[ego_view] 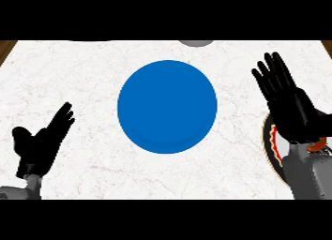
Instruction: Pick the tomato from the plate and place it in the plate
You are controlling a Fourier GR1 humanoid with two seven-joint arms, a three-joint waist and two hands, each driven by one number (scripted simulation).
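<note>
The counter (71, 75) gives open room between the left hand (41, 145), upright at the lower left, and the blue plate (167, 107) in the middle, and a narrower strip between that plate and the right hand (288, 105). The blue plate's top is open from above. The right hand, fingers straight, hangs over the patterned plate (273, 145) at the right edge, hiding much of it. A grey thing (195, 42) sits at the far edge.
</note>
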